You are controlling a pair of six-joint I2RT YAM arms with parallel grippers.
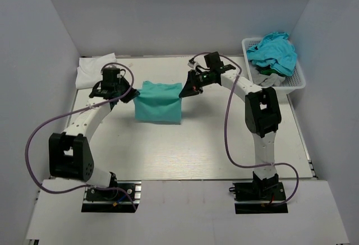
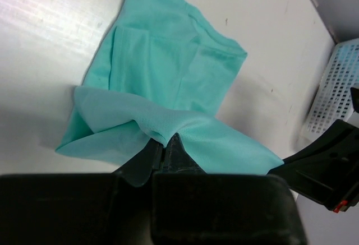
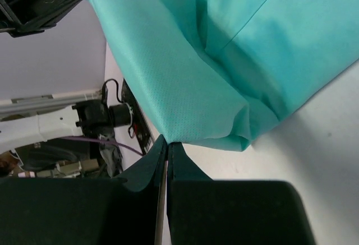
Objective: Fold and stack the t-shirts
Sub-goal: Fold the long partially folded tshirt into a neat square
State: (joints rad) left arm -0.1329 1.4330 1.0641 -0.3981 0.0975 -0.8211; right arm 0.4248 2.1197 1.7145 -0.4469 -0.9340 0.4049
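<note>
My left gripper (image 1: 130, 94) and right gripper (image 1: 183, 91) were clamped shut on 2 corners of the mint t-shirt (image 1: 159, 103). Either thin pinch could slip, skewing the fold.

mint tee (image 1: 159, 102) x1 | white tee (image 1: 94, 70) x1 | turq tees (image 1: 274, 51) heaped, count unclear | basket (image 1: 297, 82) x1

Matt mint cloth t-shirt (image 1: 159, 102), plastic lattice basket (image 1: 297, 81), glossy table (image 1: 185, 149)

The left pincer (image 2: 164, 147) grips a fold of the mint t-shirt (image 2: 168, 71).
</note>
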